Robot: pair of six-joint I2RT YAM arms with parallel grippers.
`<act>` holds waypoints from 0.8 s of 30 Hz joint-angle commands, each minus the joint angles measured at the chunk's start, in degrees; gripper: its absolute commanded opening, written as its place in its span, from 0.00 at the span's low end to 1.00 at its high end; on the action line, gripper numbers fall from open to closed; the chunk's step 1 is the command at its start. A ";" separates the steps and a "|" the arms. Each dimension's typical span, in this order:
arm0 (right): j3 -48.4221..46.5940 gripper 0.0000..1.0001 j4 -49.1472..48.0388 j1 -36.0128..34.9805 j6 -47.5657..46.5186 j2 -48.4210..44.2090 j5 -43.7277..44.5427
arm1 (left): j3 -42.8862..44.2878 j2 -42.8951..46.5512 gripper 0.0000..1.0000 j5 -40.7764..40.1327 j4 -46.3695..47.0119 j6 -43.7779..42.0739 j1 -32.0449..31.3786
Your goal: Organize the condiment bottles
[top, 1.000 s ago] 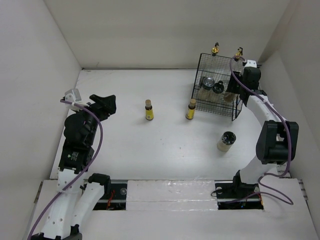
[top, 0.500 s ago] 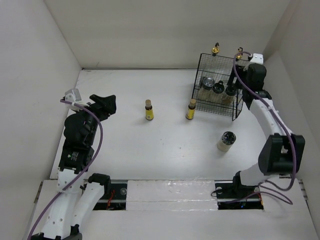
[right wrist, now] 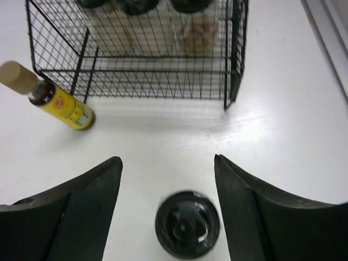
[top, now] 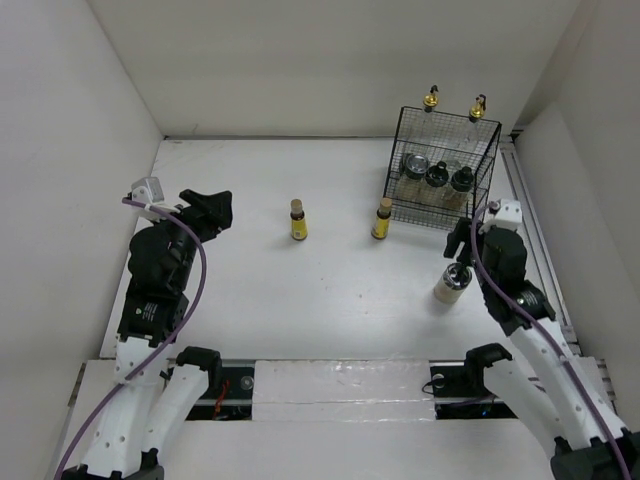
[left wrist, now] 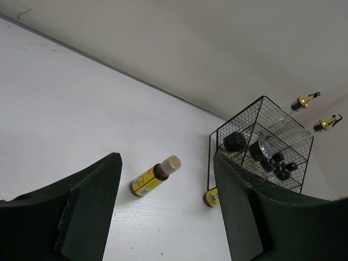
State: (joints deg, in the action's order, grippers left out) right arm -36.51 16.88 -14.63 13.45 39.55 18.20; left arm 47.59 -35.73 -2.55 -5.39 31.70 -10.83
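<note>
Two tall clear bottles with gold pourers (top: 431, 97) (top: 479, 105) stand at the back of the black wire basket (top: 400, 150). Three dark-lidded shaker jars (top: 437, 175) sit in its front row. A fourth jar (top: 452, 281) stands on the table in front of the basket. My right gripper (top: 462, 243) is open and empty just above this jar (right wrist: 187, 223), which lies between and below the fingers (right wrist: 81, 201). Two yellow brown-capped bottles (top: 298, 221) (top: 382, 219) stand mid-table. My left gripper (top: 205, 210) is open and empty at the left, facing the nearer yellow bottle (left wrist: 155, 175).
White walls enclose the table on the left, back and right. The basket (right wrist: 136, 81) stands close to the right wall and back corner. One yellow bottle (right wrist: 51, 95) stands just off the basket's front left corner.
My right arm has drawn back from the basket toward the near side and now hovers over the loose jar. Three jars now show in the basket. The left arm has not moved.
</note>
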 commanded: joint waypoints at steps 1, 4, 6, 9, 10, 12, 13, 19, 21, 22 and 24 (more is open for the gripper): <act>2.49 0.74 10.00 -1.19 5.79 -7.02 4.05 | -0.40 -0.57 0.64 0.61 2.58 -0.77 -0.24; 3.21 0.74 10.01 -1.19 6.67 -5.55 2.72 | -0.40 -0.05 0.64 1.14 2.58 -0.77 -0.24; 1.98 0.71 10.01 -1.19 7.20 -2.91 4.21 | -0.40 -0.05 0.64 1.14 2.58 -0.77 -0.24; 1.18 0.64 10.11 -1.19 7.82 1.05 3.61 | -0.40 -0.05 0.64 1.14 2.58 -0.77 -0.24; 1.18 0.63 10.10 -1.71 7.21 1.66 3.60 | -0.40 0.65 0.64 1.14 2.58 -0.77 -0.24; 1.18 0.56 10.62 -1.71 7.73 2.29 3.60 | -0.40 0.66 0.65 0.52 2.58 -0.77 -0.24; 1.18 0.55 10.63 -1.71 8.42 2.29 3.60 | -0.40 -0.13 0.65 0.52 2.58 -0.77 -0.24; 1.71 0.28 11.33 -1.71 8.96 1.14 4.12 | -0.40 -0.13 0.65 -0.27 2.58 -0.77 -0.24; 1.71 0.22 10.63 -1.71 8.96 1.93 3.35 | 0.13 -0.13 0.65 -0.27 2.58 -0.77 -0.24; 1.71 0.17 10.63 -1.71 8.26 2.54 2.55 | 0.13 -0.13 0.65 -0.27 2.58 -0.77 -0.24; -0.91 0.08 11.67 -1.71 8.26 3.77 2.55 | -0.40 0.48 0.65 -0.79 2.58 -0.77 -0.24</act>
State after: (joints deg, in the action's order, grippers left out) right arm -33.61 28.01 -15.84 21.37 42.04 21.06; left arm 47.59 -35.77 -2.39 -5.39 31.70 -10.83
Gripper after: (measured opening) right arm 0.221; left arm 0.645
